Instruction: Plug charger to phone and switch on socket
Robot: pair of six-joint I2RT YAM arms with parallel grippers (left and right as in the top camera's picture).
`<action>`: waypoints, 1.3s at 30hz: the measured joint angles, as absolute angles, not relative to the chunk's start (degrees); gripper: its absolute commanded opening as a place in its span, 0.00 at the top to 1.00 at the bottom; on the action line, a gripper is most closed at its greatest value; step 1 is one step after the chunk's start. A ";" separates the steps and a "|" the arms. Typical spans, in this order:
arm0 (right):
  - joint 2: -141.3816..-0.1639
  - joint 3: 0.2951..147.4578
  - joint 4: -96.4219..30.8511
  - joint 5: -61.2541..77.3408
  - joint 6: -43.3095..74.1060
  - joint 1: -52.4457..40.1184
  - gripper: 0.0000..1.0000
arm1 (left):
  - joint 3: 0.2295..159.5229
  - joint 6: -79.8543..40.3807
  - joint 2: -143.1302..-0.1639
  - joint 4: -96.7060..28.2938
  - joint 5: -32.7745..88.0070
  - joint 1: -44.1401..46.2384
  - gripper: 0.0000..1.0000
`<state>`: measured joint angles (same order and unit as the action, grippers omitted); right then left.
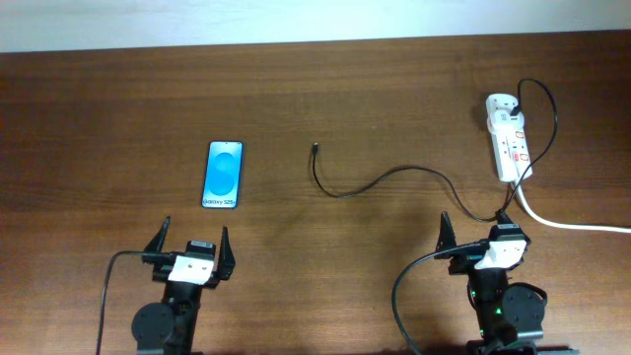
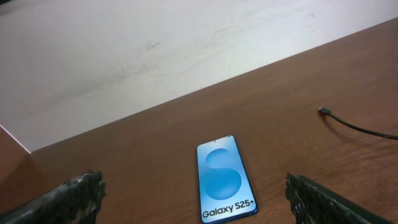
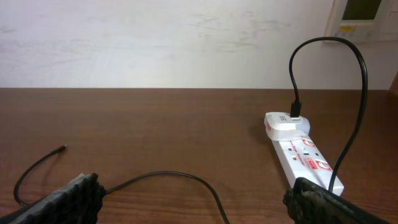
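Note:
The phone point(image 1: 224, 175) lies flat on the table left of centre, its blue screen up; it also shows in the left wrist view point(image 2: 224, 178). The black charger cable point(image 1: 394, 177) curves across the middle, with its plug tip point(image 1: 315, 149) lying free to the right of the phone; the tip also shows in the left wrist view point(image 2: 323, 111) and the right wrist view point(image 3: 62, 148). The white socket strip point(image 1: 510, 138) lies at the far right, also in the right wrist view point(image 3: 301, 149), with a white adapter plugged in. My left gripper point(image 1: 193, 240) is open, short of the phone. My right gripper point(image 1: 477, 225) is open over the cable.
The thick white mains cord point(image 1: 572, 225) runs from the strip off to the right edge. The brown table point(image 1: 118, 118) ends at a pale wall behind. Each arm's own black cable trails near the front edge.

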<state>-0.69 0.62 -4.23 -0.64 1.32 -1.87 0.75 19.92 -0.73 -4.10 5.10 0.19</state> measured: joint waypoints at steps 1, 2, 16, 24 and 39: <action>-0.69 0.62 -4.23 -0.64 1.30 -1.87 0.02 | 0.78 19.92 -0.73 -4.10 5.10 0.19 0.01; -0.69 0.62 -4.23 -0.64 1.30 -1.87 0.02 | 0.78 19.92 -0.73 -4.12 5.10 0.19 0.01; -0.69 0.62 -4.23 -0.64 1.28 -1.87 0.02 | 0.75 19.90 -0.73 -4.10 5.10 0.19 0.01; -0.69 0.62 -4.23 -0.64 1.32 -1.87 0.02 | 0.78 19.90 -0.73 -4.10 5.10 0.19 0.01; -0.69 0.62 -4.23 -0.64 1.30 -1.87 0.01 | 0.62 19.73 -0.73 2.79 6.57 0.19 0.01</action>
